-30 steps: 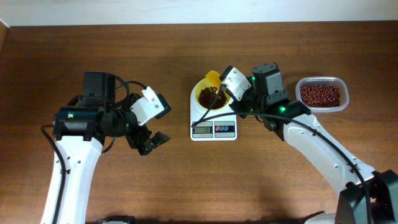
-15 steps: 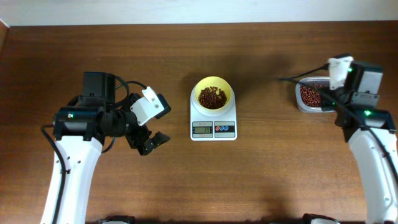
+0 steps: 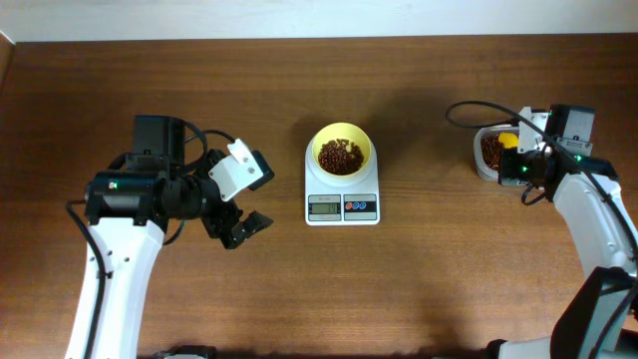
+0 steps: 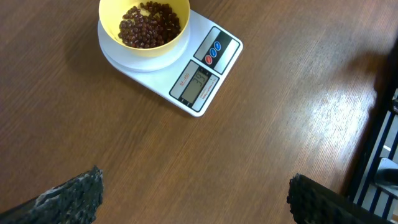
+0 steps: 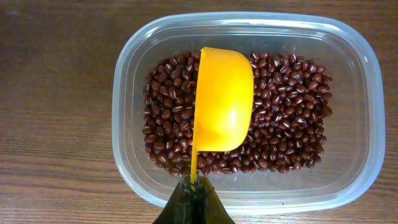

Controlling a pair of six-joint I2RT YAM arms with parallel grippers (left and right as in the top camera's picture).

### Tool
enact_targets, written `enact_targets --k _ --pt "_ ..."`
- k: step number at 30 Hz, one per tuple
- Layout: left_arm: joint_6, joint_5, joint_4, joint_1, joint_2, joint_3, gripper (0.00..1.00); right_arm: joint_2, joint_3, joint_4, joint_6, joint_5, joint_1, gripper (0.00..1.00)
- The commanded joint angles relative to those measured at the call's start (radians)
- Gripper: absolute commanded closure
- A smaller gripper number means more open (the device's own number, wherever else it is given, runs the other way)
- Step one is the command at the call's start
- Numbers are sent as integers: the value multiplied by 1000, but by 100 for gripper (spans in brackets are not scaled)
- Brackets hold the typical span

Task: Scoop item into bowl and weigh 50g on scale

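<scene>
The right pincer (image 5: 194,190) clamps the yellow scoop (image 5: 224,99) by its handle — cup over the beans (image 5: 289,118) in the clear container (image 5: 132,68). The left pincer (image 4: 196,199) gapes open near the scale (image 3: 342,207) — bowl (image 3: 342,128) atop.

My overhead camera looks straight down from high, the tabletop's (image 3: 399,279) far edge along its top. My left wrist camera hangs well above mid-table, tilted toward the scale (image 4: 199,84) and bowl (image 4: 144,51), left fingertips (image 4: 68,196) at its lower corners; overhead shares both. My right wrist camera faces straight down, close over the container (image 5: 127,93) by the right edge, right fingertips (image 5: 194,208) at bottom; overhead shares container and scoop (image 5: 224,102).
</scene>
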Motion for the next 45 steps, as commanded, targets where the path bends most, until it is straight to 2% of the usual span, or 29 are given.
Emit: enact_targets --k 1,5,16,19,22,31,34,40,45 --pt "-10 3 -1 2 0 7 1 5 5 0 80 -50 -2 96" --pt "-10 3 -1 2 0 7 1 5 5 -1 94 -208 -3 96" --pt "-10 3 -1 2 0 7 1 5 5 -25 256 -211 -3 96" --pt "-10 3 -1 2 0 7 1 5 5 -23 444 -216 -42 96" --pt "-10 3 -1 2 0 7 1 5 5 -23 525 -306 -114 96" --pt "-10 3 -1 2 0 7 1 5 5 -30 524 -599 -287 96" --pt "-10 3 -1 2 0 7 1 5 5 -64 524 -631 -331 96" --pt "-10 3 -1 2 0 7 1 5 5 -71 524 -657 -338 96" --pt "-10 3 -1 2 0 7 1 5 5 -55 524 -816 -338 96"
